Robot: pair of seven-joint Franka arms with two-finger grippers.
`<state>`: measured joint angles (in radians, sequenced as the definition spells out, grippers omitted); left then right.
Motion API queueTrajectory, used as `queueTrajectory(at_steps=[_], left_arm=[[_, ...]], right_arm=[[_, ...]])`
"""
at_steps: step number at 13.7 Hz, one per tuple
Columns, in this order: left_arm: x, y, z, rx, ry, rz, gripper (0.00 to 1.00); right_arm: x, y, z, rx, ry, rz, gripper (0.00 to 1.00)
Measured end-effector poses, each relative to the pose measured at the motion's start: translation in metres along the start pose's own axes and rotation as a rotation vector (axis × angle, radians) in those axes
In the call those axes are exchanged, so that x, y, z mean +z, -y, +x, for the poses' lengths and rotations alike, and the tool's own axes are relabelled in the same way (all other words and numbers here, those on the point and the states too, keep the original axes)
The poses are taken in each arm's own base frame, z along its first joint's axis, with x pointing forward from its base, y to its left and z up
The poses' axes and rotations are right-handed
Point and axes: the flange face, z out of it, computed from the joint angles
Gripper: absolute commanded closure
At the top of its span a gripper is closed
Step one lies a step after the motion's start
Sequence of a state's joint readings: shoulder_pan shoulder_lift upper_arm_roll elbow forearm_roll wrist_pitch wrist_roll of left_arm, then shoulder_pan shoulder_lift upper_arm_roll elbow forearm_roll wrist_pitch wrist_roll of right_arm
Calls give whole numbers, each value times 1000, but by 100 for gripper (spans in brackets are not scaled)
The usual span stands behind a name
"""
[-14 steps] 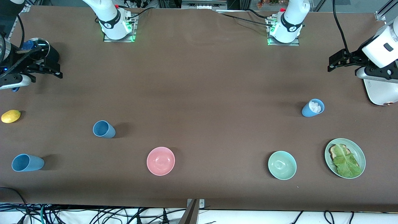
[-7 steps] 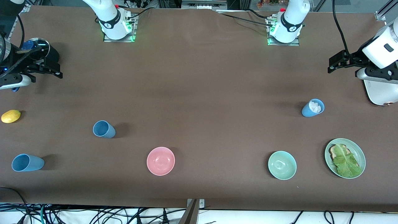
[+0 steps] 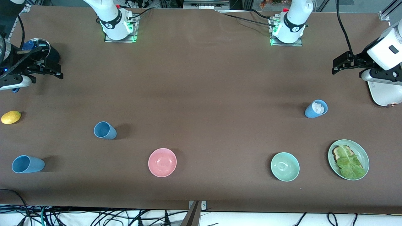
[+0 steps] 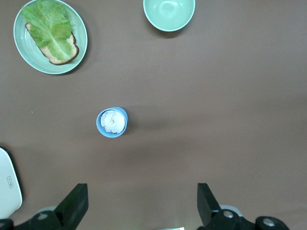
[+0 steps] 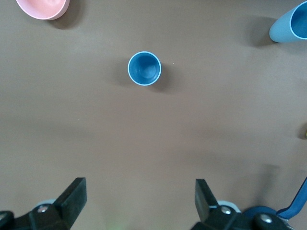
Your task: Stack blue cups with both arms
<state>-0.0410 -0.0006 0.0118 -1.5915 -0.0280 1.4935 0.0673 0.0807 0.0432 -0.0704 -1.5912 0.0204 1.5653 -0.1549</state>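
Since a second ago almost nothing has moved: only the left gripper (image 3: 340,64), at the upper right edge of the front view, has shifted very slightly, while every cup and bowl stays where it was. That gripper hangs over bare brown table (image 3: 201,81) at the left arm's end, its two fingers spread wide and holding nothing. The right gripper (image 3: 53,70) hangs at the upper left edge of the front view, over the right arm's end of the table, fingers likewise spread wide and empty. Three blue cups stand well apart. The upright empty cup (image 3: 105,130) sits in the left-centre of the front view and shows from above in the right wrist view (image 5: 144,68). The second empty cup (image 3: 27,164) is at the lower left of the front view, near the table's front edge. The third cup (image 3: 316,108), right of centre, holds white pieces and appears in the left wrist view (image 4: 112,122). A pink bowl (image 3: 162,162) and a mint-green bowl (image 3: 285,166) sit in the lower half of the front view. A green plate (image 3: 364,153) with bread and a lettuce leaf is at the lower right. A lemon (image 3: 11,117) lies at the left edge.
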Motion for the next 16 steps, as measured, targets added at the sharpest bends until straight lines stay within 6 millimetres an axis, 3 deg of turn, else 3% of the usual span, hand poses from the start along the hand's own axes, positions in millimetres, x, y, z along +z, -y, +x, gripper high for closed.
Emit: queueTrajectory(at_steps=[2,4,6,9,12,16], left_arm=[[-1,25,-2,15,-2,-4,0],[2,64,-7,45,3,-12,0],[14,98,-13,57,21,-24,0],[43,129,-12,112,15,-29,0],[92,144,-6,130,0,-16,0],[143,140,-1,143,-26,1,0]], right_arm=[[0,0,0,0,0,0,0],[0,0,0,0,0,0,0],[0,0,0,0,0,0,0],[0,0,0,0,0,0,0],[0,0,0,0,0,0,0],[0,0,0,0,-1,0,0]])
